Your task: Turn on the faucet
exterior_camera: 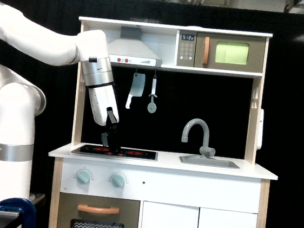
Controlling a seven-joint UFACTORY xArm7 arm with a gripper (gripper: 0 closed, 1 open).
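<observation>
One white robot arm is seen reaching in from the exterior view's left toward a toy play kitchen. Its dark hand (109, 137) is tilted and hangs just above the black stovetop (116, 151), touching nothing. Whether the fingers are apart or together cannot be told, as they appear only as a small dark shape against a dark background.

The faucet (197, 136), a grey tap with a tall arched spout, is mounted behind the small sink (209, 162) toward the exterior view's right of the white tabletop (163, 161). A short side lever (210, 151) is seen at its base. The faucet is well apart from the hand, with the stovetop's far end and a stretch of tabletop between them.

The step in hand is judged to be the approach; the lever is not yet reached. The next move would call for travel across toward the exterior view's right, then a careful lowering beside the lever so it can be pushed without the spout being struck.

A toy cleaver (135, 89) is hung above, near the arm's path.
</observation>
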